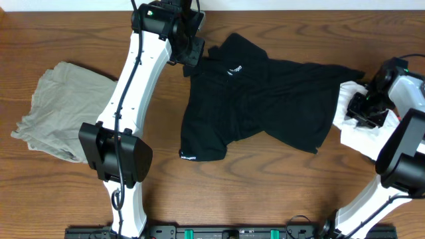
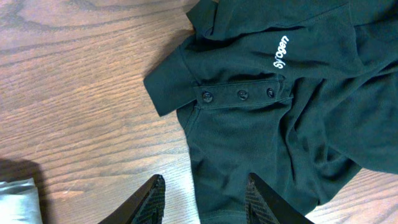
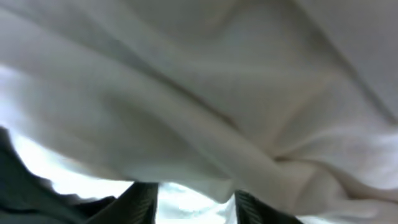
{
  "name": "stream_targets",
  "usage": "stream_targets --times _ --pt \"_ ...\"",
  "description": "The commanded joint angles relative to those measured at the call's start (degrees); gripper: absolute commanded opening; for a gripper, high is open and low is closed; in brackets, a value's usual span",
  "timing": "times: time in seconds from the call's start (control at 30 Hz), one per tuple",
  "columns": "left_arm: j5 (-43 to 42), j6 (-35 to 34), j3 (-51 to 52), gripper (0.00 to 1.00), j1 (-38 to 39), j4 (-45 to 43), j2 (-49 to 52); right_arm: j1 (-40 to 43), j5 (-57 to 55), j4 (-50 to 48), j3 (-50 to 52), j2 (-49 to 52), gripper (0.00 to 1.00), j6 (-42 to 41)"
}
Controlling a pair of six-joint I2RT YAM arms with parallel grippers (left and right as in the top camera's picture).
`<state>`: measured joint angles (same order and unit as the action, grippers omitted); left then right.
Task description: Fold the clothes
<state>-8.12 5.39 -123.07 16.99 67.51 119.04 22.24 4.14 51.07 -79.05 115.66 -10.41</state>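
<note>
The clothes lie on a wooden table. A black polo shirt (image 1: 259, 99) with white logo lettering (image 2: 280, 53) is spread rumpled in the middle, its button placket (image 2: 242, 94) near the collar. My left gripper (image 1: 191, 52) hovers at the shirt's far left corner. In the left wrist view the left gripper (image 2: 205, 199) is open, with the edge of the black shirt (image 2: 280, 137) and bare wood between its fingers. A white garment (image 1: 352, 136) lies at the right. My right gripper (image 1: 364, 109) is down on it, and white fabric (image 3: 217, 93) fills that wrist view. The right gripper (image 3: 196, 202) has its jaws apart.
A grey-beige garment (image 1: 60, 109) lies crumpled at the table's left side, beyond the left arm (image 1: 129, 93). The right arm's base (image 1: 405, 153) stands at the front edge, right of the middle. Bare wood (image 1: 265, 192) runs along the front of the table.
</note>
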Motion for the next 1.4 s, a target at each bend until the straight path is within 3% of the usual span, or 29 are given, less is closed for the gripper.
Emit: stream_targets --times 0.0,0.37,0.77,1.07,1.23,1.37 --pt "-0.5 0.2 0.6 0.42 -0.1 0.2 -2.1 1.9 0.3 -6.2 1.8 2.7 0.41 -0.4" --pt "-0.5 0.2 0.6 0.43 -0.1 1.0 -2.1 8.7 0.1 -22.2 1.8 2.7 0.47 -6.2" --pt "-0.5 0.2 0.6 0.43 -0.1 1.2 -2.1 16.6 -1.1 -26.0 1.8 2.7 0.48 -17.6" --pt "-0.5 0.2 0.6 0.43 -0.1 2.4 -2.1 14.1 6.9 -25.9 1.4 -1.5 0.54 -11.9" --pt "-0.5 0.2 0.6 0.43 0.5 3.3 -2.1 10.2 6.2 -25.5 1.4 -12.8 0.57 -8.6" --pt "-0.5 1.6 0.6 0.43 1.6 6.2 -2.1 6.3 6.4 -15.1 1.4 -23.3 0.55 -5.2"
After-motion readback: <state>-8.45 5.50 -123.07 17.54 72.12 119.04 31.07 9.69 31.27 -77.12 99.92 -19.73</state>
